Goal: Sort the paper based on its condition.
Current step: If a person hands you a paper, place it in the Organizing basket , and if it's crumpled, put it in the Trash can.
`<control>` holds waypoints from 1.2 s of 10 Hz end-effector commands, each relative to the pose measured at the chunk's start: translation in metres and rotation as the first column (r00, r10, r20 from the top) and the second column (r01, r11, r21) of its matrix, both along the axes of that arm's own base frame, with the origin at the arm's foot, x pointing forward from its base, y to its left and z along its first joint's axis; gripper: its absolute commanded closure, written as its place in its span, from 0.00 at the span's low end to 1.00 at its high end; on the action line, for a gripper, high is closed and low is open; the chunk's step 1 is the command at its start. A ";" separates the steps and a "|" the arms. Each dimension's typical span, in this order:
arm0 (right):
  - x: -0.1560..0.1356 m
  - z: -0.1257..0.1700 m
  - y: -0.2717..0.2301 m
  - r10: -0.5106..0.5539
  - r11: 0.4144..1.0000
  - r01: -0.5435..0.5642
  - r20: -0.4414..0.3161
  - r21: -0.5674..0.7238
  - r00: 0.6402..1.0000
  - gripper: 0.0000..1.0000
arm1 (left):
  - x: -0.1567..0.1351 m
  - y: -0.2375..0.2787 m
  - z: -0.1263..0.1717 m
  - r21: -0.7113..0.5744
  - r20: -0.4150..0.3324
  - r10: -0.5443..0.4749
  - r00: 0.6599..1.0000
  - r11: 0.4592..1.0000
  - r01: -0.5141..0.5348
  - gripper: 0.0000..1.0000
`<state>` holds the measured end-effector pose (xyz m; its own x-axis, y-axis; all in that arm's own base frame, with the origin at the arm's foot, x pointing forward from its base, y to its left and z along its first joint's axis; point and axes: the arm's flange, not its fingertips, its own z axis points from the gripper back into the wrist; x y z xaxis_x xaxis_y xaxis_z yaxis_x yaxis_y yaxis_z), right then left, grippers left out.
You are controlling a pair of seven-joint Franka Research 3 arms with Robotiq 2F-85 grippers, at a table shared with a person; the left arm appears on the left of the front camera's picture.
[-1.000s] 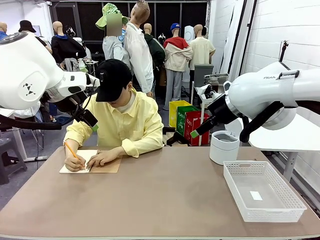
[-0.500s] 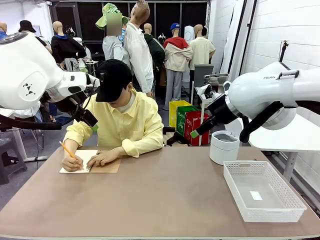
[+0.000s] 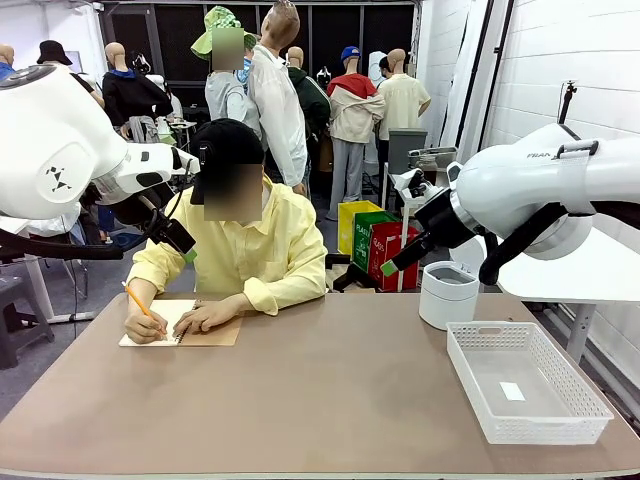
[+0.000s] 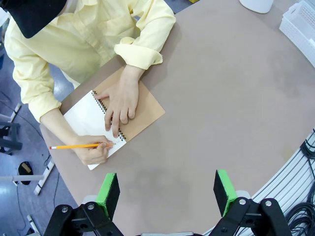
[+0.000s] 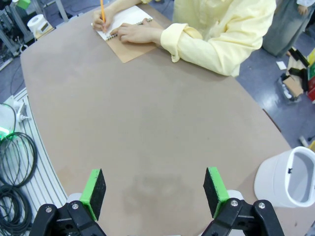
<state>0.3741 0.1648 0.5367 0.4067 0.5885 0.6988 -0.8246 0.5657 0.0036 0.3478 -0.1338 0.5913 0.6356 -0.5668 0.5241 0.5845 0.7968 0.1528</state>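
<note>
Left hand (image 4: pixel 166 184) and right hand (image 5: pixel 154 184) wide open, empty, over smooth brown tabletop (image 3: pixel 330 400), spiral-bound notebook (image 4: pixel 147 105) with brown card cover, rectangular white lattice basket (image 3: pixel 480 385), round white tub (image 3: pixel 447 295)

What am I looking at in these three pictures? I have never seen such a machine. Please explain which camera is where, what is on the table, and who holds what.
These are two white robot arms at a brown table, with a person sitting opposite. The front picture is taken from between the arms: the left arm and the right arm frame it. The other two pictures come from cameras on the wrists, looking down along the green-padded fingers. The left gripper and the right gripper are both open and hold nothing. On the table are a spiral notebook, a white basket and a white round container. The person's writing hand holds an orange pencil; the other hand rests on the notebook.
</note>
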 end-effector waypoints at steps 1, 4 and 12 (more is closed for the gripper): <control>0.000 -0.001 -0.001 0.010 1.000 -0.010 -0.007 0.005 1.000 0.00 | 0.000 0.001 0.000 0.002 -0.001 0.007 1.000 1.000 -0.007 0.00; 0.000 -0.001 -0.001 0.010 1.000 -0.010 -0.007 0.005 1.000 0.00 | 0.000 0.001 0.000 0.002 -0.001 0.007 1.000 1.000 -0.007 0.00; 0.000 -0.001 -0.001 0.010 1.000 -0.010 -0.007 0.005 1.000 0.00 | 0.000 0.001 0.000 0.002 -0.001 0.007 1.000 1.000 -0.007 0.00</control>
<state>0.3741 0.1648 0.5367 0.4067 0.5885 0.6987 -0.8246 0.5657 0.0035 0.3478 -0.1338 0.5913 0.6356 -0.5668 0.5241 0.5846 0.7968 0.1528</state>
